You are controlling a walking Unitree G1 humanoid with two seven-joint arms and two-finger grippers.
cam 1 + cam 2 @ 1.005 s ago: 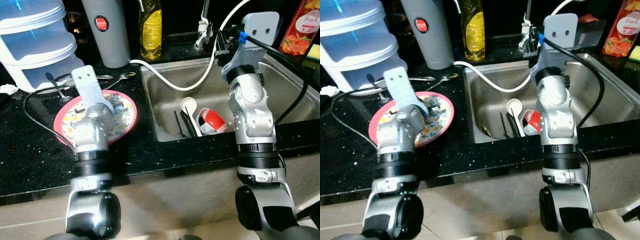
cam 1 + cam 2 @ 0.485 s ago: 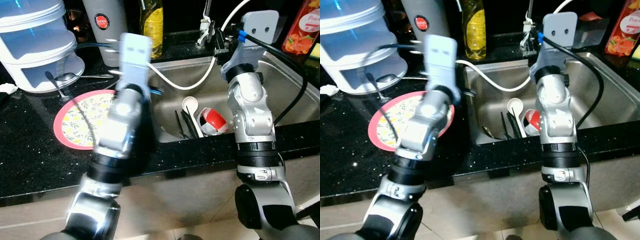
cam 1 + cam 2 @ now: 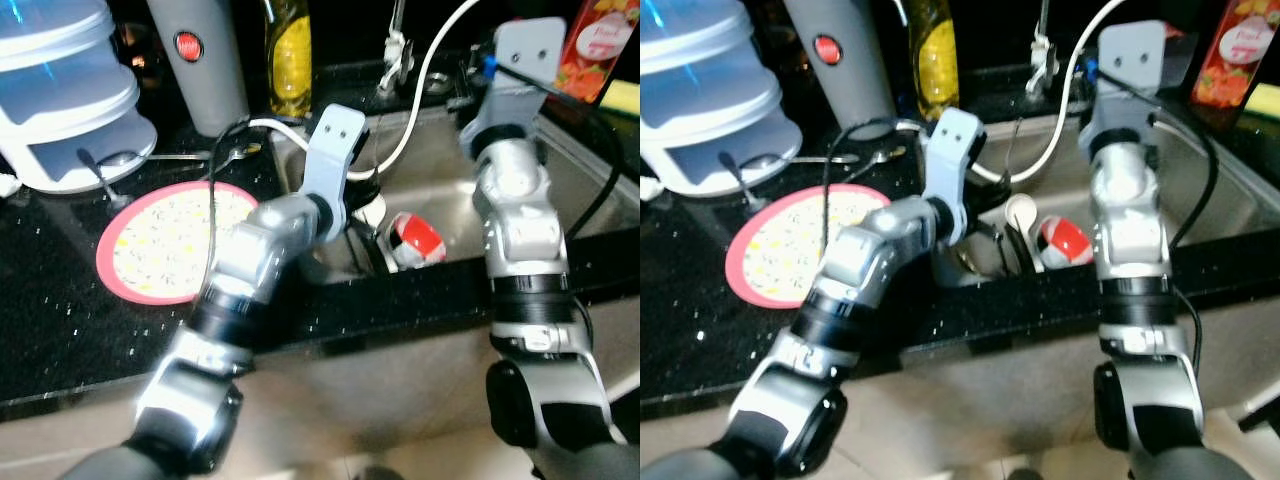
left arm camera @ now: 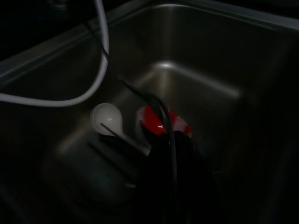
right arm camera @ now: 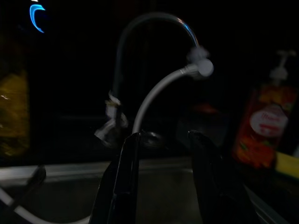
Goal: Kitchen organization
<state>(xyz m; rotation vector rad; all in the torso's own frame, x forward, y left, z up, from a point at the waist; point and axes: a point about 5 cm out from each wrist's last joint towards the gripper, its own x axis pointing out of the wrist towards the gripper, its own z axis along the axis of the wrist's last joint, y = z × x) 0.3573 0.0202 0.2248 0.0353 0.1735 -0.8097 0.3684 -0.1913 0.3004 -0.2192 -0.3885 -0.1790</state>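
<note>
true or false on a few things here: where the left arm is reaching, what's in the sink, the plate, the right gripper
1. The left gripper is reaching into the sink. True.
2. A red and white cup lies in the sink. True.
3. The pink plate sits in the sink. False: it is on the black counter, beside the sink.
4. The right gripper is shut on the white hose. False: its fingers are open, holding nothing.
5. A white spoon lies beside the cup. True.
</note>
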